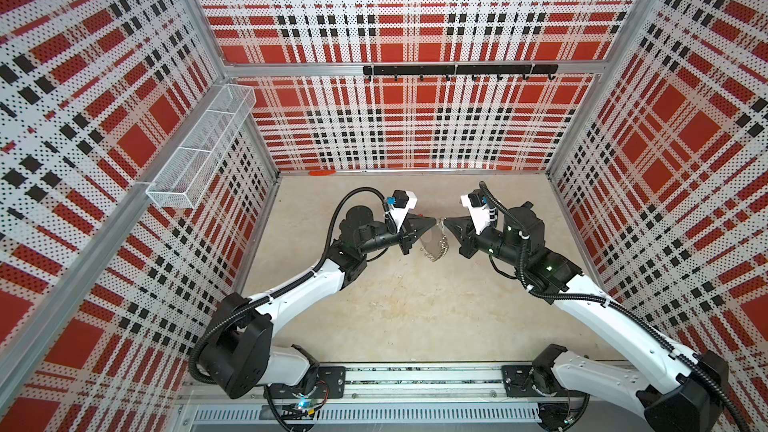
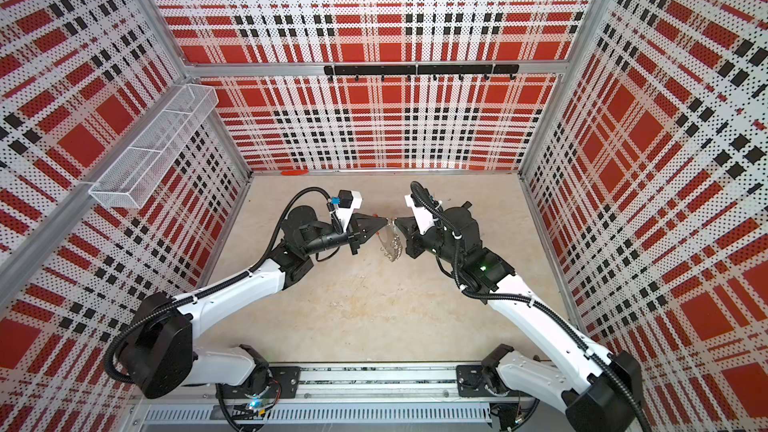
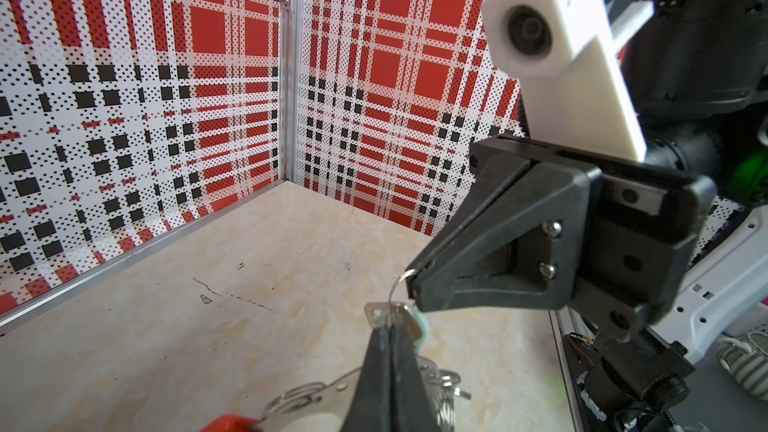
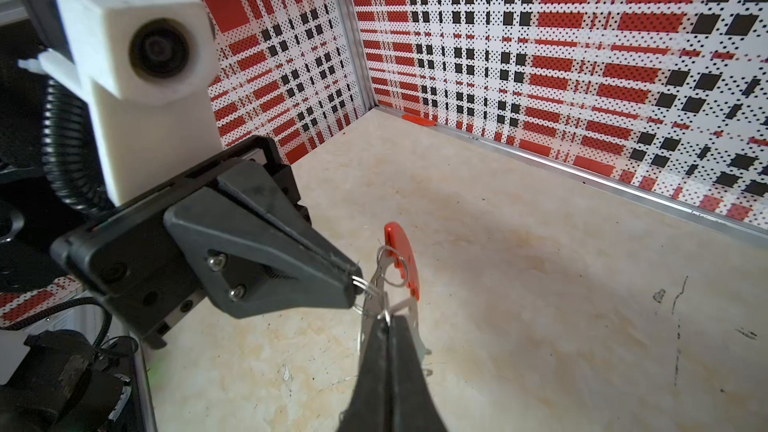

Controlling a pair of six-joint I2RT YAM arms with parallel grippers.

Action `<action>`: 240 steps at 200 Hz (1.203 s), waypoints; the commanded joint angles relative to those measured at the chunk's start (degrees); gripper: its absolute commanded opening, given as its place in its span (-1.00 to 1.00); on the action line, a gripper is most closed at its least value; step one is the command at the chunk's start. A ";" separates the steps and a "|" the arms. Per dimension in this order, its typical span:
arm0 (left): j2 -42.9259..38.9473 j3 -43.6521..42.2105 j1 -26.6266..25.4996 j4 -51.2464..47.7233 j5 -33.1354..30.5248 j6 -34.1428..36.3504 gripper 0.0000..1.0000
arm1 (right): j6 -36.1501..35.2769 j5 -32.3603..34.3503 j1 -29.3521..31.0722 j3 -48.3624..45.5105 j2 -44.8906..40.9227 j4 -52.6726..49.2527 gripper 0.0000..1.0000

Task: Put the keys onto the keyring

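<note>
Both grippers meet tip to tip above the middle of the floor. My left gripper [image 3: 390, 326] is shut on the keys [image 3: 380, 315]: a silvery key head and a pale teal tag [image 3: 424, 326] stick out of its jaws. My right gripper [image 3: 411, 284] is shut on a thin wire loop [image 3: 395, 288] that curves down to the key. Under the tips hangs the keyring [image 1: 434, 245], a flat grey plate fringed with small loops. It carries a red tag [image 4: 401, 259]. In the right wrist view my right gripper [image 4: 388, 320] and left gripper [image 4: 356, 284] almost touch.
A white mesh basket [image 1: 199, 147] hangs on the left wall. A black hook rail [image 1: 459, 69] runs along the back wall. A small orange piece [image 1: 322, 173] lies at the foot of the back wall. Plaid walls close in three sides of the beige floor [image 1: 395, 305].
</note>
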 commanded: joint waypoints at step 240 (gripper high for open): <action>-0.48 2.43 -0.01 1.16 0.96 0.07 -1.00 | -1.54 -1.53 1.25 1.94 0.33 -1.06 -1.00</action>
